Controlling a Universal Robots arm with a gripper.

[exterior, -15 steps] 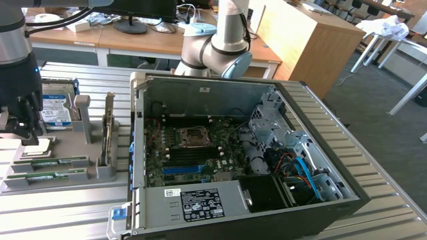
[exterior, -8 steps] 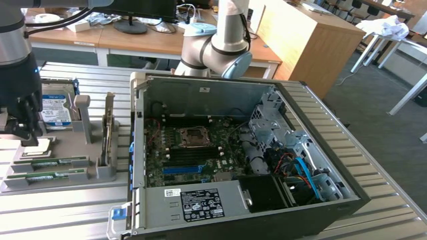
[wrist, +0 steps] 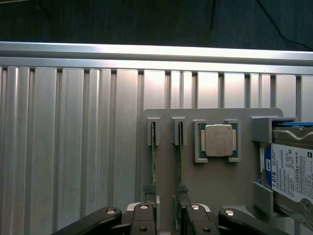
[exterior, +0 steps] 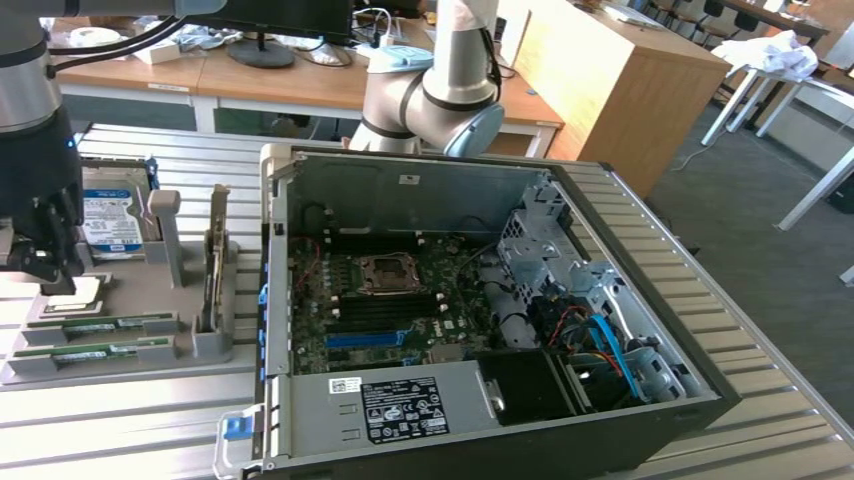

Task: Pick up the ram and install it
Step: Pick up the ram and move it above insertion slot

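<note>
Wrist view: gripper (wrist: 165,191) is hanging partly open, holding nothing, just over the grey holder (wrist: 215,181). The ram (wrist: 179,161) is lying in its slot there, beside a 2nd green stick (wrist: 153,161). Pick-up & install aren't done yet; the PC case (exterior: 400,185) is sitting open.

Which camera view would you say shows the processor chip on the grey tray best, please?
The wrist view: the processor chip is seen whole and face-on, seated on the grey tray. The exterior view shows the chip slanted and partly covered by the arm.
</note>
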